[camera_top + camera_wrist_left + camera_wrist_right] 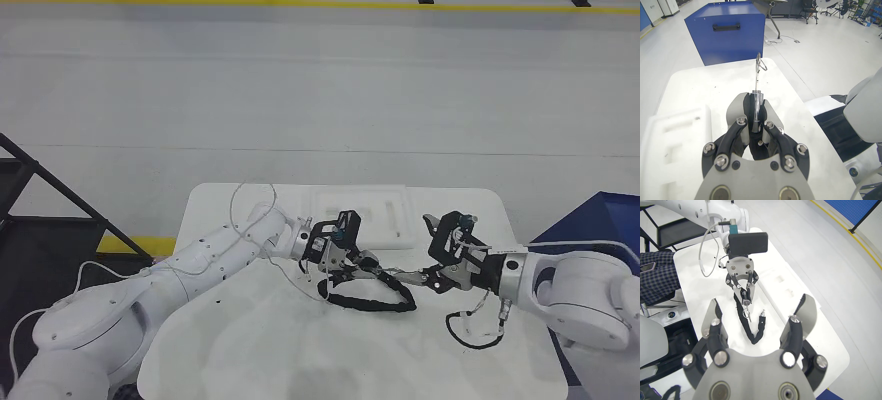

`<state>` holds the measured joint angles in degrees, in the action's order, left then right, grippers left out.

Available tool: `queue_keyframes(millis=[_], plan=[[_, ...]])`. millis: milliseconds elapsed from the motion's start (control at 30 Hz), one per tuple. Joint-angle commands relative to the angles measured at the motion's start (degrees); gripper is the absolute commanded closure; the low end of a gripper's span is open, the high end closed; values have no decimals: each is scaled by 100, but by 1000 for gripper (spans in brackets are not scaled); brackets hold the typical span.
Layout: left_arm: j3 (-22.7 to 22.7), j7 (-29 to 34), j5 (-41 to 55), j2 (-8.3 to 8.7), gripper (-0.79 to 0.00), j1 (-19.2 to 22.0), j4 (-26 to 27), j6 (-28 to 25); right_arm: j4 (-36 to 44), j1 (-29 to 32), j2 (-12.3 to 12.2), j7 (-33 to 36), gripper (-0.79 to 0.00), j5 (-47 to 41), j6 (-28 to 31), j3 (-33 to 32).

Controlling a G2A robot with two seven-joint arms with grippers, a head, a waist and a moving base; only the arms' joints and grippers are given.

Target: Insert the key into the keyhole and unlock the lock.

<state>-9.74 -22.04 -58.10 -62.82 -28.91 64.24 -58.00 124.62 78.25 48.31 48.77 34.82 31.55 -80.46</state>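
While seated blade-first in shiny chrome lock barrel [756, 113], sticks out toward splayed, empty R gripper [760, 300]: small silver key [757, 75] w/ wire ring [764, 66]. Clenched on barrel: L gripper [754, 99], over white table [715, 83]. Trailing on tabletop: black fabric-sleeved cable [745, 325], metal pin end [762, 314] apart from barrel.

No words, numbers or signs can be read. The small label [654, 6] on a white cabinet [651, 16] in the room is too tiny to decipher.
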Motion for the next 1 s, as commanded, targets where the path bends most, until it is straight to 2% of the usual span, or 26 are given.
queue_keyframes(millis=[0, 267, 500, 533, 567, 600, 633, 833, 967], plan=[[0, 69, 84, -13, 0, -125, -14, 0, 1, 66, -8, -94, -785, -17, 25, -103], [0, 469, 308, -171, 0, -563, -254, 0, -11, 230, -29, -336, -785, 23, 205, -277], [0, 1047, 383, -376, 0, -856, -428, 0, -168, 160, -18, -512, -785, 119, 362, -105], [0, 1165, 394, -402, -22, -874, -457, 0, -206, 141, -14, -531, -785, 137, 373, -57], [0, 1255, 436, -427, -166, -891, -474, 0, -239, 117, -9, -551, -785, 148, 382, -9], [0, 1373, 461, -451, -428, -911, -487, 0, -277, 88, -4, -571, -785, 159, 393, 41], [0, 1509, 494, -473, -785, -929, -498, 0, -321, 57, 1, -587, -785, 171, 395, 95], [0, 1975, 860, -542, -785, -831, -524, 0, -562, -210, 37, -627, -785, 194, 493, 421], [0, 1973, 1002, -484, -785, -596, -416, 0, -860, -447, 66, -647, -785, 174, 601, 645]])
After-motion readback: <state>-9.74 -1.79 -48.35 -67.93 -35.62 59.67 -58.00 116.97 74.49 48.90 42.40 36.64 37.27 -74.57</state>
